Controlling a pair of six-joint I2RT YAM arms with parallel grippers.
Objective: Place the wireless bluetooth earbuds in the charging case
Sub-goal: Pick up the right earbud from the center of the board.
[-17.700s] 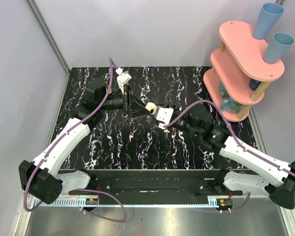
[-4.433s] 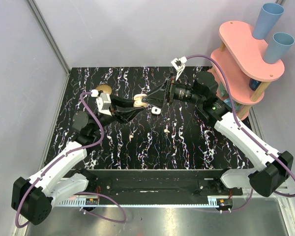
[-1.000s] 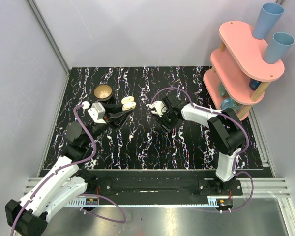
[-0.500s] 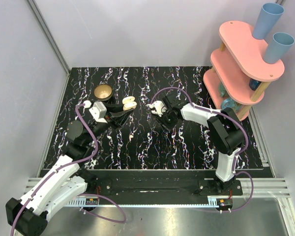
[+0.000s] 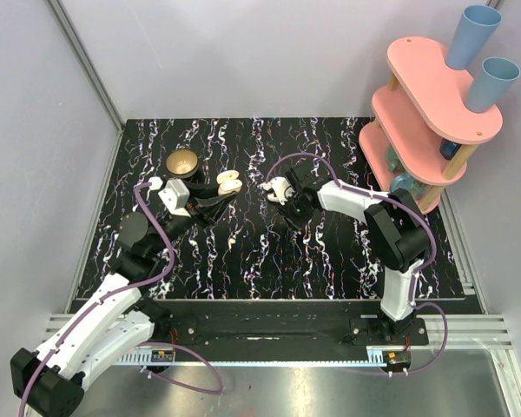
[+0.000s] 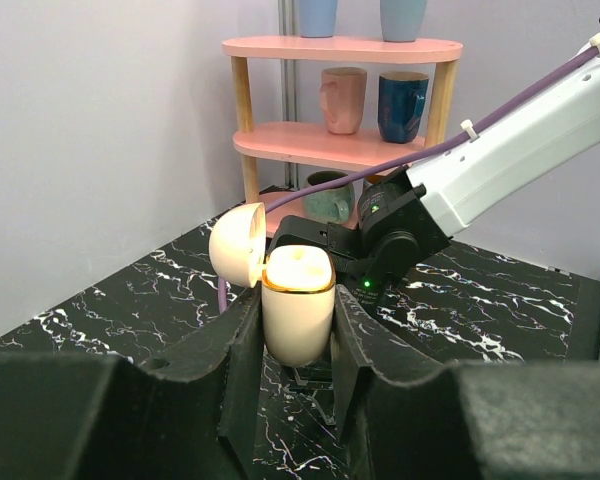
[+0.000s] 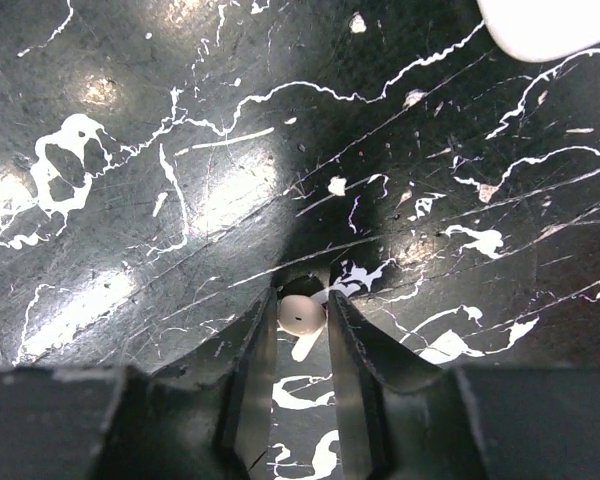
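Note:
My left gripper [image 5: 224, 191] is shut on the charging case [image 5: 230, 181] and holds it above the table, left of centre. In the left wrist view the cream case [image 6: 298, 295] stands upright between my fingers, with its lid [image 6: 235, 243] swung open to the left. My right gripper [image 5: 293, 217] points down at the table right of the case. In the right wrist view its jaws [image 7: 302, 330] are closed around one small white earbud [image 7: 300, 314] lying on the black marbled table. That earbud is hidden in the top view. No second earbud shows.
A brass bowl [image 5: 183, 162] sits on the table behind the left gripper. A pink shelf [image 5: 425, 130] with blue cups [image 5: 473, 35] stands at the back right. A white rounded object [image 7: 550, 20] is cut off at the right wrist view's top edge.
In the last second both arms have barely moved. Before that the right gripper came down from beside the case to the table, and the left gripper drew the case back to the left.

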